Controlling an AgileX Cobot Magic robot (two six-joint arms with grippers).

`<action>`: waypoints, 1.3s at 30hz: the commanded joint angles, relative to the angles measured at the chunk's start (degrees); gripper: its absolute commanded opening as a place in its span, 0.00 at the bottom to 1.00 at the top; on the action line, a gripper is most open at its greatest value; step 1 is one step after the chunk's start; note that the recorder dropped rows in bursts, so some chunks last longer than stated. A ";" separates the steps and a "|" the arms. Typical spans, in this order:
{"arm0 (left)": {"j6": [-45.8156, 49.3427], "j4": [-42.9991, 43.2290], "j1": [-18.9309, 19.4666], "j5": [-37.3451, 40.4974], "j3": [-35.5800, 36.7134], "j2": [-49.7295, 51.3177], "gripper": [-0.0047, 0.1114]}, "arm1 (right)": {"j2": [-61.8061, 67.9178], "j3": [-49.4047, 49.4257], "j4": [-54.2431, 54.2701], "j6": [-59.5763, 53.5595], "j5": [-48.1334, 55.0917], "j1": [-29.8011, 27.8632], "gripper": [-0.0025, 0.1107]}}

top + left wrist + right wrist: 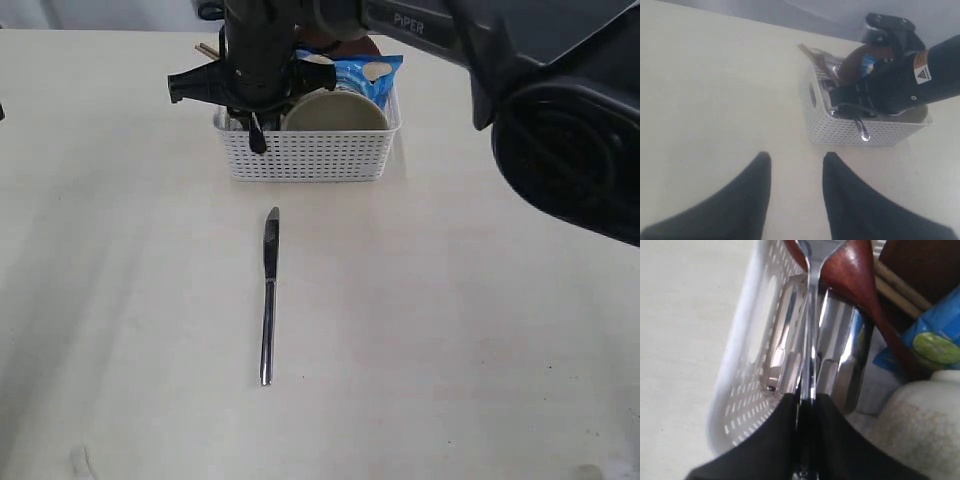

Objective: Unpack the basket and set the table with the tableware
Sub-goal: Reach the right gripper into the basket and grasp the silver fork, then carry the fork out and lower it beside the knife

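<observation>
The white basket [305, 158] stands at the back of the table [450, 330]. My right gripper [809, 400] reaches into its left end and is shut on the steel fork [810, 340], whose handle end hangs over the basket's front wall [863, 132]. Beside the fork are the clear glass cup [842, 345], the reddish-brown wooden spoon [855, 275] and the chopsticks [900, 290]. The pale bowl [335, 112] and the brown plate [920, 260] sit in the basket too. A steel knife [269, 295] lies on the table in front of the basket. My left gripper [795, 160] hovers open over bare table, left of the basket [860, 131].
A blue chip bag [365, 75] stands in the basket's right half, behind the bowl. The right arm's dark body [560, 130] fills the upper right of the exterior view.
</observation>
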 commanded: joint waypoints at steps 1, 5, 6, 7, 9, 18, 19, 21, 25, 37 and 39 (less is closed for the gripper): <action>0.07 -0.39 -0.06 0.00 0.29 -0.10 0.33 | -2.28 -0.43 -1.06 0.07 0.66 -0.15 0.02; 0.18 -0.39 -0.06 -0.17 0.29 -0.10 0.33 | -7.54 -0.43 0.01 -2.66 9.18 0.38 0.02; 0.18 -0.39 -0.06 -0.17 0.29 -0.10 0.33 | -8.32 -0.43 0.01 -3.37 10.86 0.66 0.02; 0.18 -0.28 -0.06 -0.16 0.29 -0.10 0.33 | -9.96 0.37 0.01 -3.74 14.07 1.40 0.02; 0.18 -0.28 -0.06 -0.16 0.29 -0.10 0.33 | -13.87 5.80 1.05 -3.67 12.82 2.71 0.02; 0.18 -0.28 -0.06 1.07 0.29 -0.10 0.33 | -36.53 53.54 12.87 4.81 -19.21 2.82 0.02; 0.18 -0.28 -0.06 1.28 0.29 -0.10 0.33 | -37.39 57.35 14.32 5.09 -23.29 2.82 0.02; 0.09 -0.28 -0.06 1.66 0.29 -0.10 0.33 | -37.64 62.71 17.28 5.09 -29.98 2.82 0.02; 0.09 -0.28 -0.06 2.33 0.29 -0.10 0.33 | -33.11 66.37 22.05 2.55 -34.47 2.82 0.02; 0.09 0.06 -0.06 2.83 0.29 -0.10 0.33 | -24.25 62.94 26.98 -2.40 -37.69 5.25 0.02; 0.09 0.06 -0.06 2.66 0.29 -0.10 0.33 | -24.25 62.94 27.12 -3.05 -36.85 5.54 0.02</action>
